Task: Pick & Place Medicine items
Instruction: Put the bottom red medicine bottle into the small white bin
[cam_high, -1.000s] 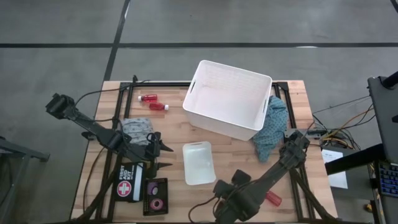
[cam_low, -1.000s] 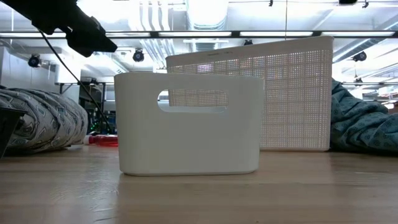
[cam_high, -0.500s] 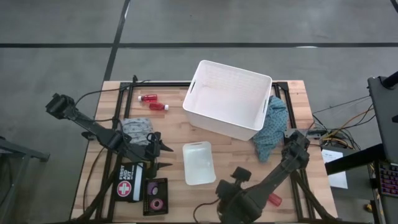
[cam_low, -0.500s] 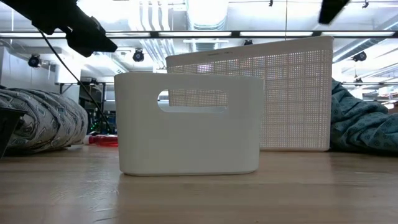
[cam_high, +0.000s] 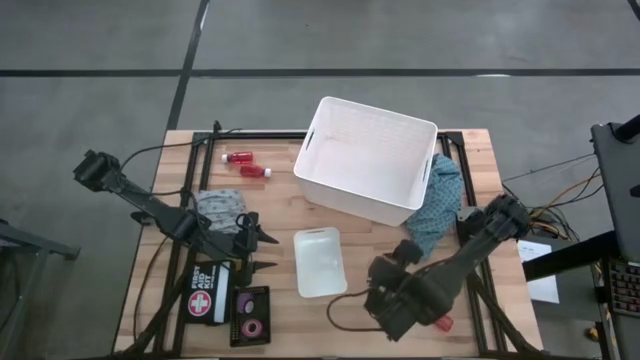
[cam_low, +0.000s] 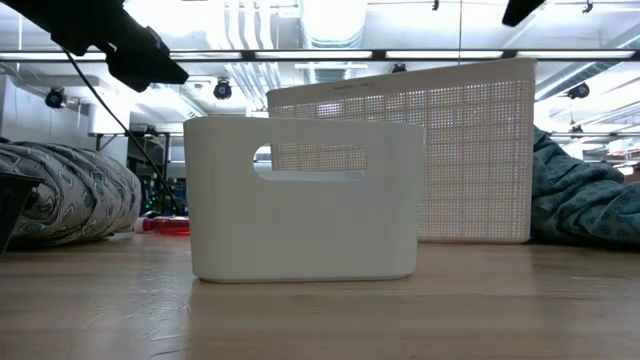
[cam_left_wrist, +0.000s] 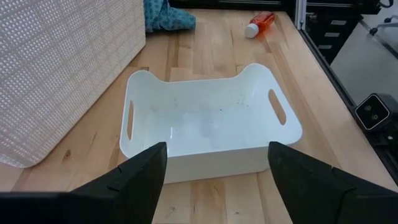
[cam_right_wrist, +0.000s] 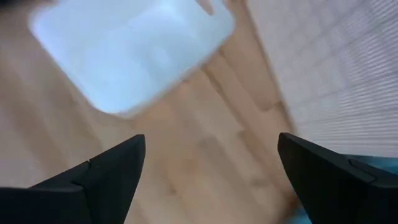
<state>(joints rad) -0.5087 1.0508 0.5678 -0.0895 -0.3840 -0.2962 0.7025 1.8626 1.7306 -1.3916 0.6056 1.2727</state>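
Observation:
Two red bottles with white caps (cam_high: 237, 157) (cam_high: 256, 171) lie on their sides at the table's far left; one also shows in the low view (cam_low: 165, 226). A third red bottle (cam_high: 440, 322) lies near the front right, partly under my right arm, and shows in the left wrist view (cam_left_wrist: 260, 22). Pink tape rolls sit in a dark box (cam_high: 250, 315) at the front left. My left gripper (cam_high: 264, 251) (cam_left_wrist: 217, 149) is open and empty, left of the small white tray (cam_high: 320, 262). My right gripper (cam_high: 380, 285) (cam_right_wrist: 208, 149) is open and empty above the table, right of the tray.
The big white basket (cam_high: 367, 160) stands at the far middle, with a teal cloth (cam_high: 440, 205) at its right. A patterned cloth (cam_high: 220, 210) and a first-aid kit (cam_high: 205, 295) lie under my left arm. Bare wood shows between tray and basket.
My right arm has swung from the table's near edge toward the right and far side, turning its gripper toward the tray and the basket. The bottles, the tray and the basket have stayed where they were.

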